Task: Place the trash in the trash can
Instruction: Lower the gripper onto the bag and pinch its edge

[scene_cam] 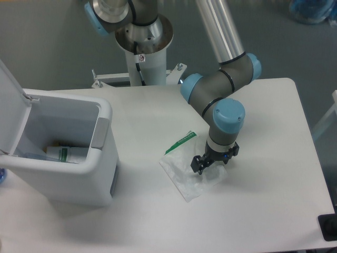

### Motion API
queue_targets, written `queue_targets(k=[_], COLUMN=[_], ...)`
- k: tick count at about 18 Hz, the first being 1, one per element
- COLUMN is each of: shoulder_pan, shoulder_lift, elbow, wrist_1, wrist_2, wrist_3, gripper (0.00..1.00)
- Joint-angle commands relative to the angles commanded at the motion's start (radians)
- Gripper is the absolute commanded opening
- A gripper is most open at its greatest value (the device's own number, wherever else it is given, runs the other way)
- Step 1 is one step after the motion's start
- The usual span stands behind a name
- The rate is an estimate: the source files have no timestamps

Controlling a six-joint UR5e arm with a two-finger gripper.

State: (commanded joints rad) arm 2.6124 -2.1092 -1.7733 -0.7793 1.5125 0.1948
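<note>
Because the crinkled clear plastic bag (185,174) lies flat near the middle of the white table (274,211), the gripper (210,164) points straight down over its right part, fingers parted astride the film, apparently for a pinch. Left, the white trash can (79,174) stands with its lid (10,108) swung up, a bottle (66,154) already inside, ready to receive the bag.

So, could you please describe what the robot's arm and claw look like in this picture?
The arm is built of shiny silver-grey tubes joined by darker grey rounded joints with light blue end caps. It rises from a round silver base on a white post behind the table. The claw is small and black, with short fingers below a pale wrist ring.
</note>
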Motion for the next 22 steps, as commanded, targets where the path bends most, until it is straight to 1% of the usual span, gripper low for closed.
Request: queue_targets(k=[12, 20, 22], shoulder_pan=[0.0, -0.002, -0.002], shoulder_lift=[0.002, 0.002, 0.0], elbow=[0.0, 0.0, 0.0], wrist_1=[0.002, 0.003, 0.005], wrist_2=[0.0, 0.0, 0.0], wrist_3=[0.003, 0.003, 0.003], gripper=[1.0, 0.96, 0.94])
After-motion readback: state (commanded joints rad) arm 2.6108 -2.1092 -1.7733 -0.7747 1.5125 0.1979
